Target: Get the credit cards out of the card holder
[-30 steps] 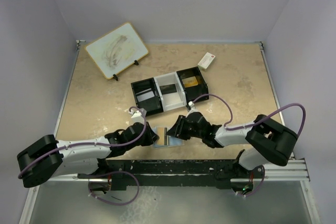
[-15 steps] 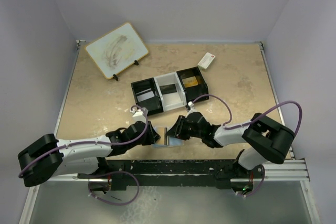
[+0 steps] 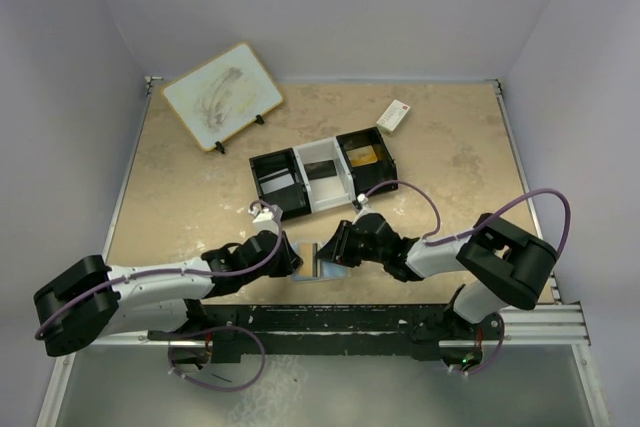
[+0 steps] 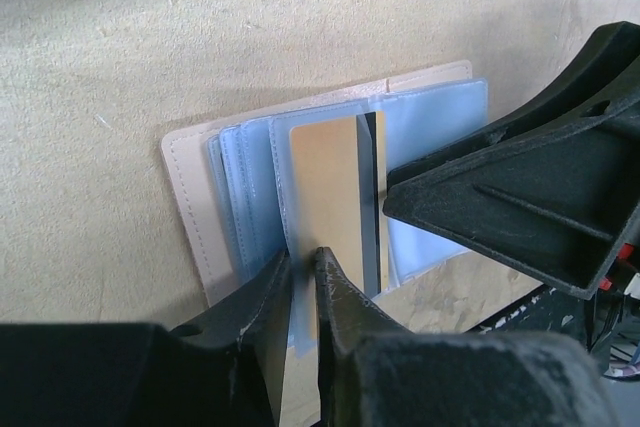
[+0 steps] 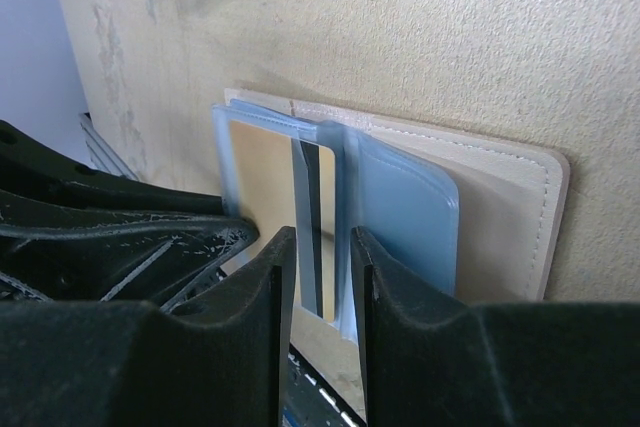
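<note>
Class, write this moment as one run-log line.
card holder: open on table | left end effector: pinching gold card | right end effector: straddling blue sleeves, grip unclear

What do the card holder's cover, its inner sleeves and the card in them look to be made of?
The cover: tan leather or imitation, matte, with a stitched line along the edge. The sleeves: pale blue soft plastic, slightly see-through and glossy, probably vinyl. The card: apparently stiff plastic, a smooth gold-tan face with a dark stripe along one side.
</note>
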